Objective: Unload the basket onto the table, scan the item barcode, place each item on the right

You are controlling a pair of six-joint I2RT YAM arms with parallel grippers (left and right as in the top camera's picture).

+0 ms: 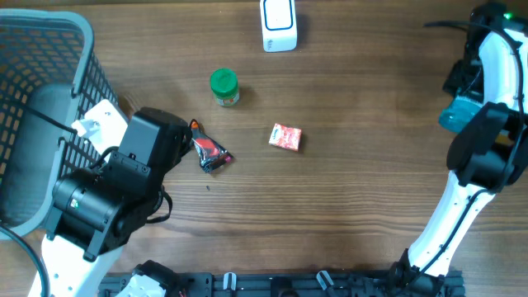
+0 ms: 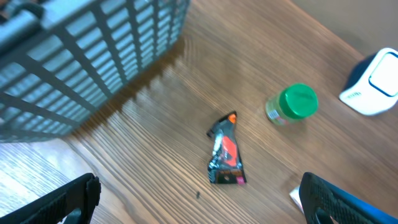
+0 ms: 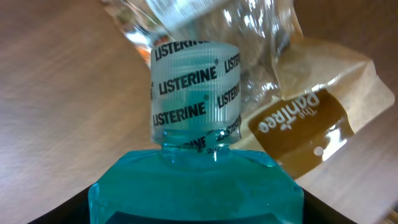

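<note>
Mouthwash bottle, teal with a clear ribbed cap, is held by the right gripper, jaws clamped on it, at the right of the counter, well apart from the white scanner. The left gripper hangs with jaws wide open over a black wrapper. The carry looks to be in hand; next, the bottle's barcode must face the scanner.

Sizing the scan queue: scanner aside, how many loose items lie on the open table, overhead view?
3: green-lidded jar, top centre; dark packet by the left arm; red packet mid-table. The mouthwash bottle is in the right fingers; others may be hidden there.
</note>
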